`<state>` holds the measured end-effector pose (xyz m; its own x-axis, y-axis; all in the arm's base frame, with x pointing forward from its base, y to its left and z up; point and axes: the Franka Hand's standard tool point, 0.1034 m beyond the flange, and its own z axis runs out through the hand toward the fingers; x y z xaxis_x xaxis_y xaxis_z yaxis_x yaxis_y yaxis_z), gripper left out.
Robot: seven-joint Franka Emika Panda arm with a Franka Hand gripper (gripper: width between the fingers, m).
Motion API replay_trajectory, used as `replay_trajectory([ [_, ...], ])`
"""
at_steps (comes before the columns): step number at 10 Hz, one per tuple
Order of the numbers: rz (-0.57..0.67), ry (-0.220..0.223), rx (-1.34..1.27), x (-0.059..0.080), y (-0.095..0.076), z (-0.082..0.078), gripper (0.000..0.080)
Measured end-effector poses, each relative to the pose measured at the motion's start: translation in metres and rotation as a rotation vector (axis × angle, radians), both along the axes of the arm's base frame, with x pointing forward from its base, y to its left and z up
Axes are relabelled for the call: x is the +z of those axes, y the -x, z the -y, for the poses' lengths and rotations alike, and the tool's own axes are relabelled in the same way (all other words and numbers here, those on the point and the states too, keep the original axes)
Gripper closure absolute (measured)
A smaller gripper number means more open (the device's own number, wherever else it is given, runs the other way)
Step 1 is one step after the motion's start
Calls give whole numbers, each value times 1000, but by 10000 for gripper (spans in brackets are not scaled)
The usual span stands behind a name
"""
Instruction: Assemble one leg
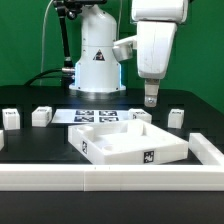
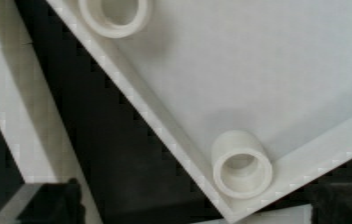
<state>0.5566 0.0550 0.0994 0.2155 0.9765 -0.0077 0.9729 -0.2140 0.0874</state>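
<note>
Several small white legs with black-and-white tags stand on the black table in the exterior view: one at the far left (image 1: 10, 118), one beside it (image 1: 42, 116), one behind the tray-like piece (image 1: 140, 116) and one at the right (image 1: 176, 117). The large flat white tray-like piece (image 1: 130, 142) lies in the middle. My gripper (image 1: 150, 98) hangs above its back right corner, well above the table. In the wrist view my gripper (image 2: 191, 212) is open and empty over the tray-like piece (image 2: 244, 80), whose round sockets (image 2: 244, 170) show. No leg shows in the wrist view.
The marker board (image 1: 100, 115) lies behind the tray-like piece. A white rail (image 1: 110, 178) runs along the front and up the exterior view's right (image 1: 207, 150). The robot's base (image 1: 95, 60) stands at the back. A white strip (image 2: 22, 100) lies beside the tray-like piece.
</note>
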Motion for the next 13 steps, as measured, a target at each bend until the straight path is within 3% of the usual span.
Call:
replay_trajectory([
  [2,22,9,219,-14,17,10,150],
  [5,1,54,360,-23,30,13,150],
  [10,-5,58,396,-26,30,17,150],
  [13,-36,45,425,-43,70,37,150],
])
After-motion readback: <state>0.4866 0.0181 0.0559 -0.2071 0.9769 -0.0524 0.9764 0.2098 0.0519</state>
